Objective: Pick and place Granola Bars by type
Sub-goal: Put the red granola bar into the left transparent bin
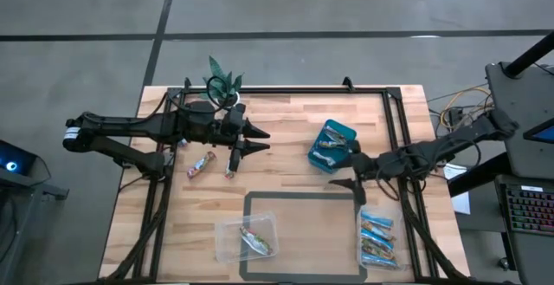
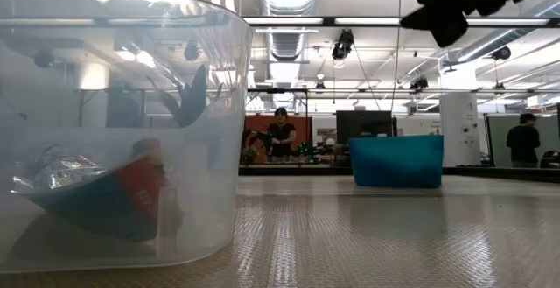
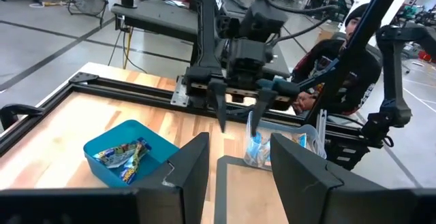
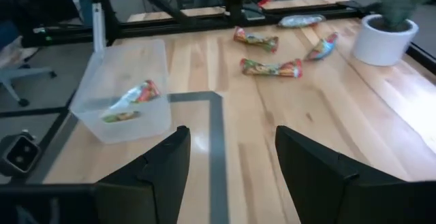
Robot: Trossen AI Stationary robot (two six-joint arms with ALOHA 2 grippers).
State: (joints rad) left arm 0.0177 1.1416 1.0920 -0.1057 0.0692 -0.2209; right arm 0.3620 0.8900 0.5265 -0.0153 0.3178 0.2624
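Wooden table seen from above. Left gripper hangs over the table's left half, near the potted plant; its fingers are spread apart with nothing between them. Right gripper sits toward the table's right side, just beside the teal bin; its fingers also stand apart and empty.

Granola bars are spread over four places:
- Two multicoloured bars lie loose on the bare wood, below the left gripper in the high view. The right wrist view shows more loose bars in that area, one of them silvery.
- Teal bin holds a few bars; colours mixed, count unclear.
- Clear tub at the front centre-left holds one or two multicoloured bars.
- Second clear tub at the front right holds several blue bars.

Black tape rectangle is marked on the table front. People are visible in the room behind.
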